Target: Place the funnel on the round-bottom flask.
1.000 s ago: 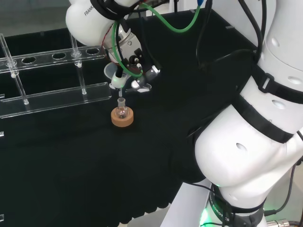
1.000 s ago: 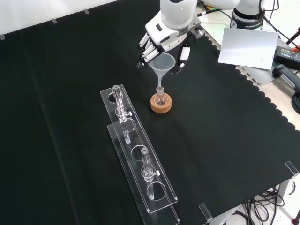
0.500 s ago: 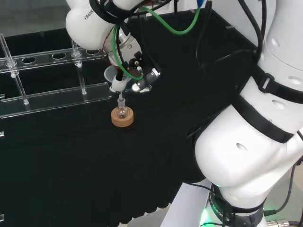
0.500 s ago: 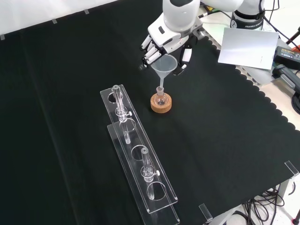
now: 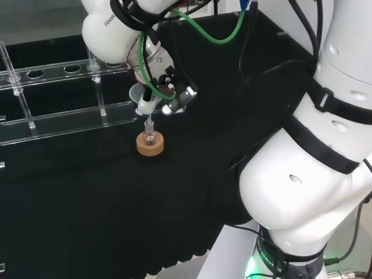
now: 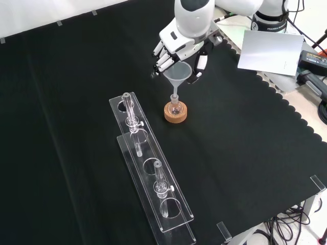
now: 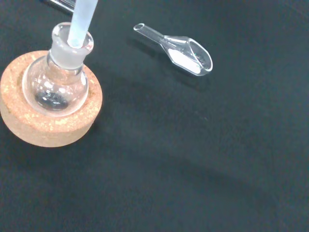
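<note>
A small clear round-bottom flask (image 6: 175,107) stands upright in a cork ring (image 6: 176,114) on the black cloth. The clear funnel (image 6: 177,74) hangs right over it, held at its cone between the fingers (image 6: 162,57) and thumb of the hand (image 6: 180,45). In the wrist view the funnel's stem (image 7: 81,21) reaches down into the flask's neck (image 7: 71,46), and the flask's bulb (image 7: 57,86) sits in the cork ring (image 7: 48,131). In the head view the hand (image 5: 167,87) holds the funnel (image 5: 141,100) above the flask (image 5: 150,136).
A long clear rack (image 6: 149,171) with empty holes lies left of and in front of the flask in the front view; it is the rack (image 5: 64,116) at the head view's left. A glass scoop (image 7: 181,48) with white powder lies near the flask. A white sheet (image 6: 271,51) lies at the cloth's far right.
The hand has lowered the funnel a little; its stem, which ended just above the flask's mouth, now sits in the neck.
</note>
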You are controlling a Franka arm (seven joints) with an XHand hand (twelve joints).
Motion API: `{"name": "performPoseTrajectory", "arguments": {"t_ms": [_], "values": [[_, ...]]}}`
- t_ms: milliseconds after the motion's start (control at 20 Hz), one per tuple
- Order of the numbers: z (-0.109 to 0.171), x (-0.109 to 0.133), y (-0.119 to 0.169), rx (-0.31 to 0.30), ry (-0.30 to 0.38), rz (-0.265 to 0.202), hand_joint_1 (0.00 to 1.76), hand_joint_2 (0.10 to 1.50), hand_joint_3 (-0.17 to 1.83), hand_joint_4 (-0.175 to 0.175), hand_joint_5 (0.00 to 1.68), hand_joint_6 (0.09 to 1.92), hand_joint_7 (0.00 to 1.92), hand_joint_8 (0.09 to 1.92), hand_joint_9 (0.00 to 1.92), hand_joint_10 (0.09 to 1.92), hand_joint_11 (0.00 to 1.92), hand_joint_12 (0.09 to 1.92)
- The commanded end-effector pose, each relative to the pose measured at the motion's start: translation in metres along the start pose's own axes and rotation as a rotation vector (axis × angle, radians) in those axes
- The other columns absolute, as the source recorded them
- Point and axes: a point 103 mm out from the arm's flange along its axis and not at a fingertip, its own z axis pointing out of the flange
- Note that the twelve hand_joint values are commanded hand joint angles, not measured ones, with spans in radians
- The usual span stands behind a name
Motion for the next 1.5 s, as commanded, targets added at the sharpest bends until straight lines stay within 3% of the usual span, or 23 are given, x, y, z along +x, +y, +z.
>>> {"name": "performPoseTrajectory", "arguments": {"t_ms": [50, 800, 1500], "values": [[0.008, 0.003, 0.006, 0.003, -0.006, -0.004, 0.7, 0.84, 0.54, -0.069, 0.46, 0.09, 0.66, 0.92, 1.07, 0.71, 0.81, 1.13], [0.02, 0.016, 0.017, 0.027, -0.008, -0.034, 0.7, 0.84, 0.54, -0.066, 0.46, 0.09, 0.63, 0.91, 0.97, 0.67, 0.79, 1.13], [0.023, 0.023, 0.021, 0.059, -0.022, -0.025, 0.69, 0.83, 0.55, -0.062, 0.46, 0.09, 0.57, 0.9, 0.87, 0.65, 0.72, 1.19]]}}
